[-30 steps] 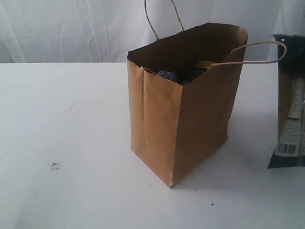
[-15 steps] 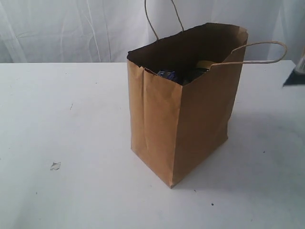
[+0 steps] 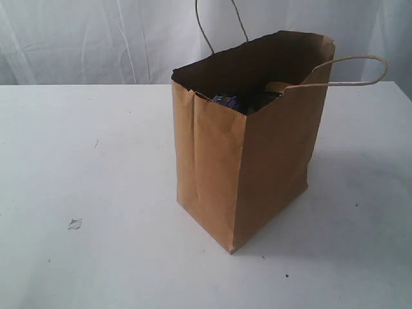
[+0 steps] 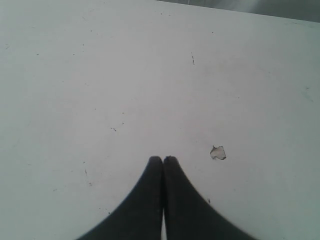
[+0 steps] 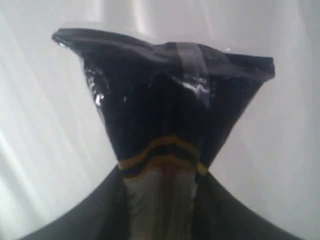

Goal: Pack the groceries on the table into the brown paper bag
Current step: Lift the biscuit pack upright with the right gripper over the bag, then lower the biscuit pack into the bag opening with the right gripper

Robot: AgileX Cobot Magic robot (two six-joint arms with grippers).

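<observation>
The brown paper bag (image 3: 248,141) stands upright on the white table (image 3: 84,161), its mouth open. Inside it I glimpse a blue item (image 3: 225,100) and an olive-gold lid (image 3: 277,87). In the right wrist view my right gripper (image 5: 160,172) is shut on the long dark-blue-and-cream packet (image 5: 165,105), pinching it in the middle, with white curtain behind. Neither that packet nor the right gripper shows in the exterior view. My left gripper (image 4: 163,160) is shut and empty, high over bare table.
A small white crumb (image 3: 74,223) lies on the table left of the bag, and shows as the crumb (image 4: 218,152) beside the left fingertips. The bag's two loop handles (image 3: 351,67) stick up and out to the right. White curtain hangs behind.
The packet hung at the right edge of the exterior view a second ago, rose to a sliver half a second ago, and has left that view.
</observation>
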